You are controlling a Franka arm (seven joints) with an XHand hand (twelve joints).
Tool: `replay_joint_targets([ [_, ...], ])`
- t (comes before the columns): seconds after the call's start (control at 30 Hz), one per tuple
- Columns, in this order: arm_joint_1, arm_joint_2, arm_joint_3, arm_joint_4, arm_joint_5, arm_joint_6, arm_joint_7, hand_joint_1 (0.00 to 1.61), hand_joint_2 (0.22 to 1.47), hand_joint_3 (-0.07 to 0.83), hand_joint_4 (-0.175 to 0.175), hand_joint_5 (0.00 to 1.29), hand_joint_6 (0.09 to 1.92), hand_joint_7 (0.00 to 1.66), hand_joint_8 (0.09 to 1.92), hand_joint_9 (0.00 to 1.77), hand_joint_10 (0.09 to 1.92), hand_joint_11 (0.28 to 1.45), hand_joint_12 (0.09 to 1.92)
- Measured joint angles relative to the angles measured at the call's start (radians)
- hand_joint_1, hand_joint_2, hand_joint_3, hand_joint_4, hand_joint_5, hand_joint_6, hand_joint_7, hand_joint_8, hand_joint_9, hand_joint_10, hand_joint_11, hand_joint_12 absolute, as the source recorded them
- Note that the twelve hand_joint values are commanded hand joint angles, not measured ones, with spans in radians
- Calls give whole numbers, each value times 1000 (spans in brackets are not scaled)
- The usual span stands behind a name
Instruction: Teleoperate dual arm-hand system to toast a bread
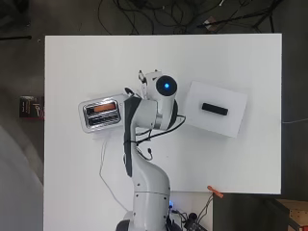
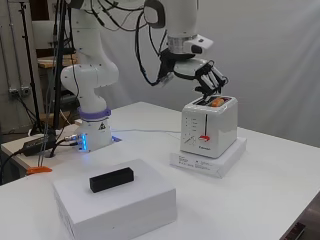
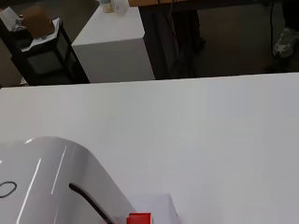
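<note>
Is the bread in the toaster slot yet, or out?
In. The bread sits in a slot of the toaster, its top showing above the rim; the overhead view shows it there too. The hand hovers beside the toaster.

— What surrounds the desk (image 1: 240, 163)?
— A dark floor (image 1: 21, 57), with black cables (image 1: 159, 14) beyond its far edge.
— And behind it?
— A pale curtain wall (image 2: 280, 60). Past the desk stand a white cabinet (image 3: 114, 46) and a black cart (image 3: 42, 51).
</note>
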Motion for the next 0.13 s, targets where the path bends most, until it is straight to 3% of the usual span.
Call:
replay_joint_targets([
  [0.03, 0, -2, -1, -9, 1, 10, 2, 123, 975, -1, 95, 622, 869, 796, 1728, 950, 1605, 591, 650],
  [0.07, 0, -2, -3, -12, 5, 18, 1, 126, 970, -1, 90, 626, 810, 798, 1342, 918, 1181, 552, 380],
  [0.13, -1, 3, -5, -7, 10, 15, 0, 133, 960, 0, 83, 677, 623, 881, 693, 978, 481, 519, 100],
])
